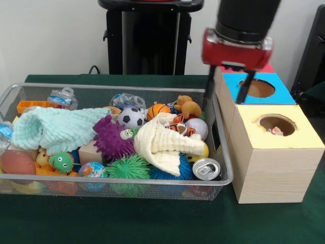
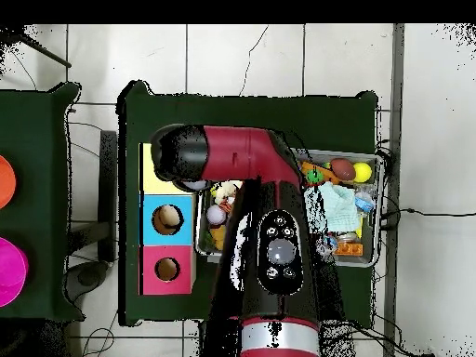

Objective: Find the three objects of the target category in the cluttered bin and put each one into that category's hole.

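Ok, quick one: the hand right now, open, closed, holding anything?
Hand: open and empty, its two fingers spread, hanging above the bin's edge and the yellow-topped box.

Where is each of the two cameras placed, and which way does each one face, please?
Front view: across the table, facing the pedestal; shows the bin, the yellow-topped box and the open hand.
Overhead view: above, looking straight down; the arm covers much of the bin.
Shared: bin, the boxes, arm.
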`<state>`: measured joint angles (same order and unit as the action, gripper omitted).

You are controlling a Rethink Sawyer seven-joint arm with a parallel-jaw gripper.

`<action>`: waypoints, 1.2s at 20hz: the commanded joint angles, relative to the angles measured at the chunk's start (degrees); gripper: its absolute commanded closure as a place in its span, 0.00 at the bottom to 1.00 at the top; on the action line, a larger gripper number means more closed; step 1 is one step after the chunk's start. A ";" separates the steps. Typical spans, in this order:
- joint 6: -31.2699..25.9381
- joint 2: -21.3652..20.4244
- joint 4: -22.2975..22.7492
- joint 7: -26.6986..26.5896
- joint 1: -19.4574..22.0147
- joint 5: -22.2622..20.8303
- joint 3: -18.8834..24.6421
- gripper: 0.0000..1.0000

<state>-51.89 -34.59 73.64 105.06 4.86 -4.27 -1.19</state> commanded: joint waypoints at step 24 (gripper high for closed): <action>13.23 -4.42 19.07 -2.44 5.08 -7.40 6.16 0.00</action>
<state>-45.67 -39.28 79.79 105.06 9.76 -7.47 0.51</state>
